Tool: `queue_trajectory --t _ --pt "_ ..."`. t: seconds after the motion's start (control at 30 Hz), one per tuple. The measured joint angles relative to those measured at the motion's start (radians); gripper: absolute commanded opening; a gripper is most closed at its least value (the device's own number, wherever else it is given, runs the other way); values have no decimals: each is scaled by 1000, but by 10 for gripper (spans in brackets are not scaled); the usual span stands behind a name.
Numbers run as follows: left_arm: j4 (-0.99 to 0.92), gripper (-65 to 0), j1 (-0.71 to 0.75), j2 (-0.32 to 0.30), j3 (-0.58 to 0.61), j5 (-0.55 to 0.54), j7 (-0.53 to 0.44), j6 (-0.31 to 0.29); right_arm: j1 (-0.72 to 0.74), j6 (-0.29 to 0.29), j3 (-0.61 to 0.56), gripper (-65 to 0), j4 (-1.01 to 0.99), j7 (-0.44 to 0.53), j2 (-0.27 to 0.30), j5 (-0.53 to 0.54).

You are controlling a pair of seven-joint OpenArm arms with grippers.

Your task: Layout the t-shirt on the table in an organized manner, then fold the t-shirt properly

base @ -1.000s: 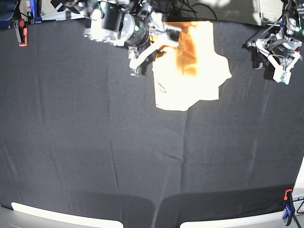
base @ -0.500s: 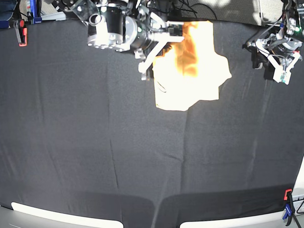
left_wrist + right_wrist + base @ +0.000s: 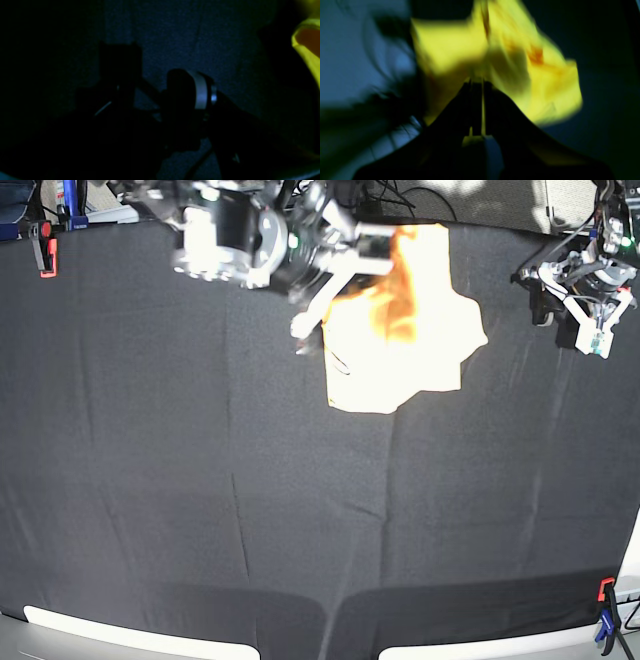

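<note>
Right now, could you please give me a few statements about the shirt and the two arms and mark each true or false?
1. The right gripper is shut on the t-shirt. True.
2. The t-shirt lies spread flat across the middle of the table. False: it is bunched near the far edge.
3. The left gripper holds a sleeve. False: it is off to the side, clear of the cloth.
4. A red clamp grips the table's far corner. True.

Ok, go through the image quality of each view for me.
Base: bright light blows out the t-shirt, and the right arm is motion-blurred. Right wrist: heavy motion smear, with the right gripper a dark silhouette against yellow cloth. Left wrist: badly underexposed, nearly black, with only a sliver of shirt at the right edge.
</note>
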Motion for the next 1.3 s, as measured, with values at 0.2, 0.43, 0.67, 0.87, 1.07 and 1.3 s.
queue_trajectory --t 0.2,0.43,0.67,0.87,1.07,1.3 --pt "0 -367 0 0 0 0 -3 0 0 -1 4 -650 -19 -7 -80 230" --pt "0 -367 0 0 0 0 -3 0 -3 4 0 -562 -32 -123 -127 60" --pt "0 -367 0 0 0 0 -3 0 -40 39 -34 -388 -32 -82 11 -86" --pt "0 -367 0 0 0 0 -3 0 -35 46 -84 -389 -33 19 59 -211" --pt "0 -367 0 0 0 -53 1 0 -22 49 -86 -389 -63 27 70 -236" --pt "0 -367 0 0 0 -61 1 1 34 49 -86 -389 -148 75 70 -314"
